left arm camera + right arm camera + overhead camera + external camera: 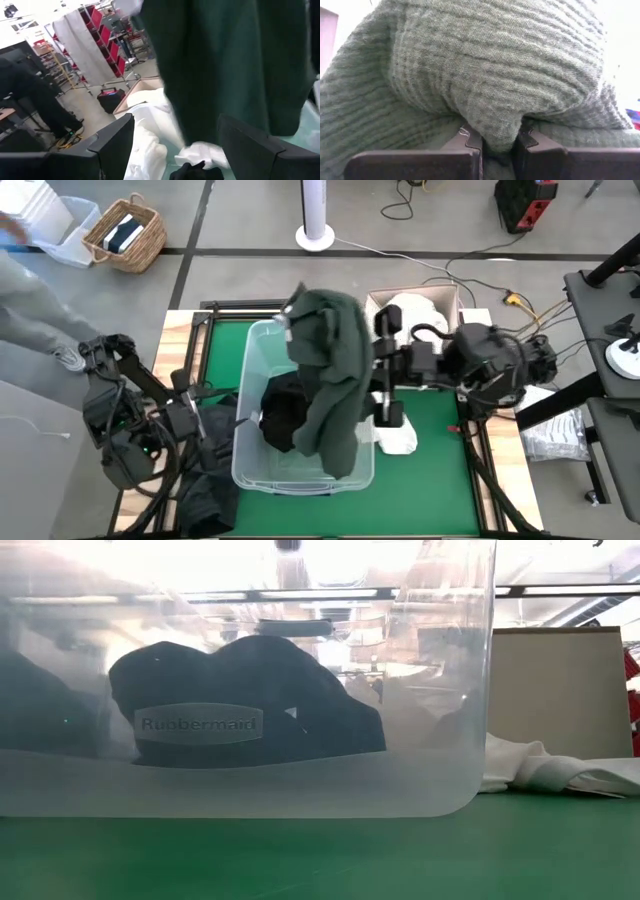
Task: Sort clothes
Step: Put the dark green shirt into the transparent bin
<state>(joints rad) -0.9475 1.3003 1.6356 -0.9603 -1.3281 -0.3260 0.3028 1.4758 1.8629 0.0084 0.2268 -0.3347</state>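
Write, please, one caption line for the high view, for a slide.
Right gripper holds a dark green garment over the clear tub containing a black garment; left gripper waits beside the tub.

We see a dark green garment (330,370) hanging over the tub, black clothes (285,415) inside, white ones (398,438) beside.

The hanging green garment (330,370) hides the right gripper's jaws from above. The tub's (440,780) cloudy wall blurs the black clothes (250,700) inside. A white garment (560,772) is cut off at the low view's edge.

A clear plastic tub (252,465) stands mid-worktop (430,480); a cardboard box (450,298) and a wicker basket (148,242) lie beyond it.
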